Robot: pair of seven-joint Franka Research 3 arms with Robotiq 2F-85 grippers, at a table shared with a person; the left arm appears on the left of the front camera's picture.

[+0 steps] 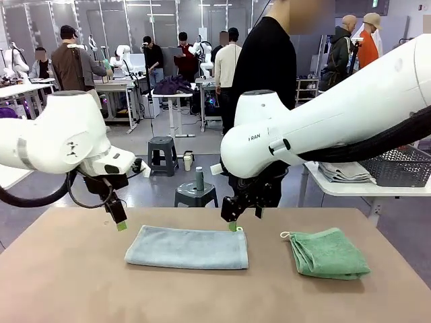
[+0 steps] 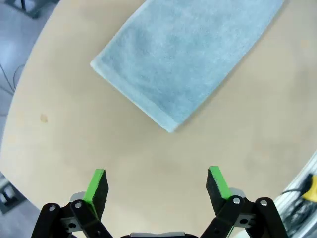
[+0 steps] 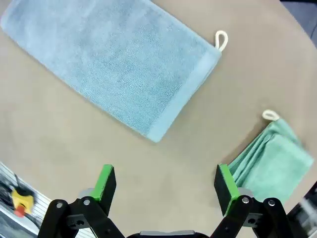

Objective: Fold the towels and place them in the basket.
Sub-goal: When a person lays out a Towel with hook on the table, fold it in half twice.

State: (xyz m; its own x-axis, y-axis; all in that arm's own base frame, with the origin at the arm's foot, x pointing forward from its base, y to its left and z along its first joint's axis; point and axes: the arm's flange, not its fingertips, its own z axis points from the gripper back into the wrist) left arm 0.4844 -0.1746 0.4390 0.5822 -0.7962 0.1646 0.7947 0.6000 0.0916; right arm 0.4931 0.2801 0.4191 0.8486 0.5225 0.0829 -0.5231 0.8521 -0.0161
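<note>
**Towels, count two.**
- Pale blue-grey towel (image 1: 186,247): folded into a long rectangle and laid flat at the middle of the table (image 1: 60,282). Cream corner loop (image 3: 221,39) at one end.
- Mint green towel (image 1: 328,253): folded smaller, in layers, lying flat toward the robot's right. Well apart from the blue-grey one, with bare tabletop between.

**Basket (image 1: 397,168), count one.**
- Dark mesh, standing on a white side table (image 1: 350,190) beyond the main table's far right corner.
- Just beside a stack of folded grey cloths (image 1: 345,172).
- Top partly overlapped by the right arm; right end cut off by the picture edge. Contents impossible to make out.

**Grippers, count two.**
- Left gripper (image 1: 120,223): hanging above bare tabletop just off the blue-grey towel's near left corner. Green pads spread wide, nothing between them.
- Right gripper (image 1: 234,225): high above the table, off the same towel's near right corner, pads likewise wide apart and empty. No contact with the cloth.

**Surroundings.**
- Person in black (image 1: 269,60) at the far side, hands hidden behind the right arm.
- Stools, count two: near stool (image 1: 196,195) carrying a grey-green bottle (image 1: 199,178), and far stool (image 1: 161,155) behind it.
</note>
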